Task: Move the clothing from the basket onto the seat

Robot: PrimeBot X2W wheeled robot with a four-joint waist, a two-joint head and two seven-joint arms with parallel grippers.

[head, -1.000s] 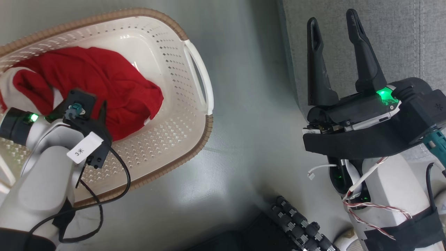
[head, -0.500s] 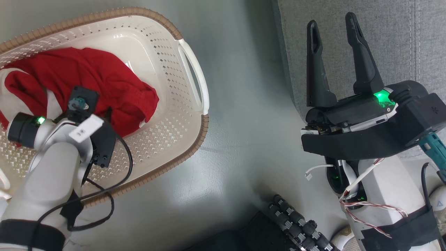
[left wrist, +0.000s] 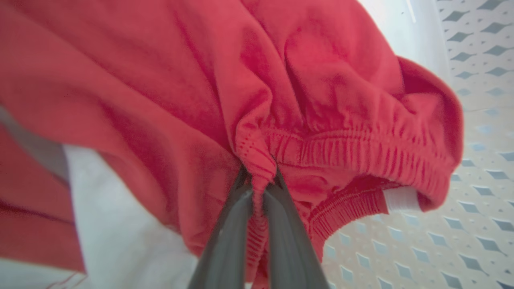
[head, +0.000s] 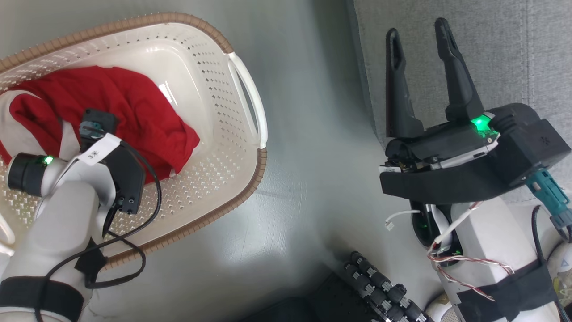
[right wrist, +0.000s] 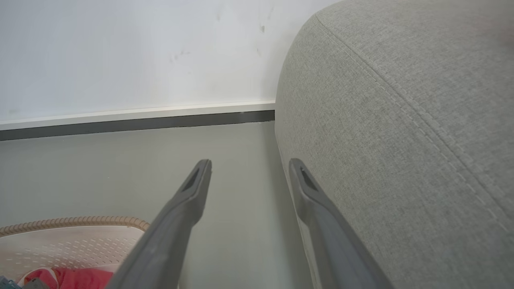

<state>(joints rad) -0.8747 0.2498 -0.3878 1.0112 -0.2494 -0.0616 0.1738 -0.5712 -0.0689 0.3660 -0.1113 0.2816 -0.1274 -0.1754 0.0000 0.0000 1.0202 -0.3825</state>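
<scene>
Seen from above, a cream laundry basket (head: 214, 89) with a brown rim sits on a grey floor (head: 313, 179) at the upper left of the frame. Red clothing (head: 134, 112) with white trim lies bunched in its left half. The robot's left arm reaches into the basket from the lower left. In the close view from its wrist, the left gripper (left wrist: 260, 180) has its two dark fingers pinched together on a fold of the red elastic waistband. The right gripper (head: 417, 27) hangs at the upper right, fingers spread apart and holding nothing, over the edge of the grey fabric seat (head: 491, 44). The step in hand appears to be the grasp itself, with the garment not yet lifted. The next move likely calls for raising the fabric clear of the basket wall, then carrying it rightward across the floor to the seat.
</scene>
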